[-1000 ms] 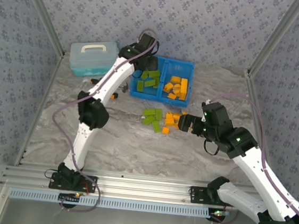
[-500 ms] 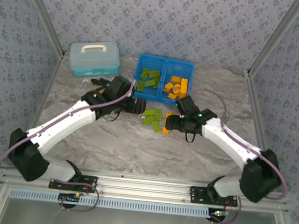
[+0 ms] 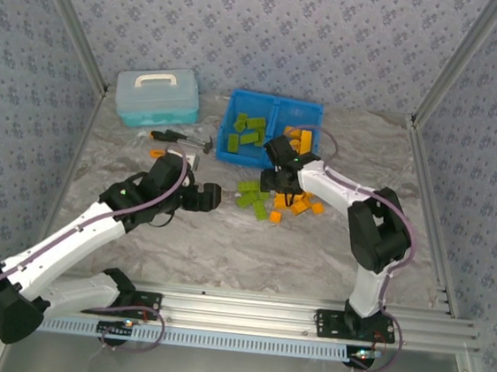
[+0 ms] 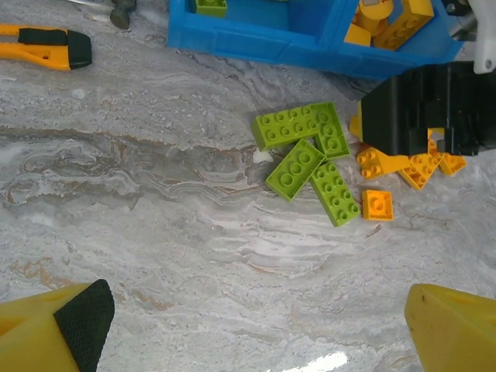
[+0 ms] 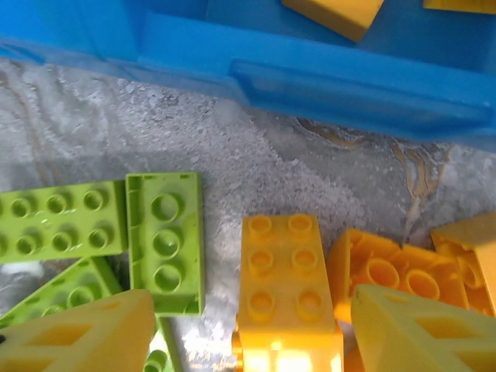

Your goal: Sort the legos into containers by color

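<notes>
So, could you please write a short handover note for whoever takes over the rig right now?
Left tool: open, empty, over the table near the loose pile.
Right tool: open, straddling an orange brick in front of the blue bin, not gripping it yet.
Done: green bricks lie in the bin's left compartment, orange bricks in its right.
Left: a few loose green bricks and several loose orange bricks on the table.
</notes>
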Robot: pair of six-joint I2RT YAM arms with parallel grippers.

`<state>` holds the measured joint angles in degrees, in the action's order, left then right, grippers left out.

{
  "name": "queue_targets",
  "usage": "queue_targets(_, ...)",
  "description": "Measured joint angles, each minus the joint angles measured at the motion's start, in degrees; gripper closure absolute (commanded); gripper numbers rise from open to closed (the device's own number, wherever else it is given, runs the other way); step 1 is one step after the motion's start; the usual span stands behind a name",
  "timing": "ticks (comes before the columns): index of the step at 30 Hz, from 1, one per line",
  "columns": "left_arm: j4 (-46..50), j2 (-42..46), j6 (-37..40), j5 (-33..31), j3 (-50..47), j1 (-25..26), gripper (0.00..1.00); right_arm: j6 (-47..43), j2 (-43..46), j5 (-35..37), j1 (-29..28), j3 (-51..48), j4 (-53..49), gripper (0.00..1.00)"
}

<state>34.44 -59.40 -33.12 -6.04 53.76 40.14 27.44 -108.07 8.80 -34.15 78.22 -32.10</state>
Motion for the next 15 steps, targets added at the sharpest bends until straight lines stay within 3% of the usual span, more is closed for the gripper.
queue_targets(15, -0.24, -0.83, -0.74, -0.85, -0.37, 0.00, 0.01, -0.26, -3.32, -0.24, 0.66, 1.38, -0.48, 0.54)
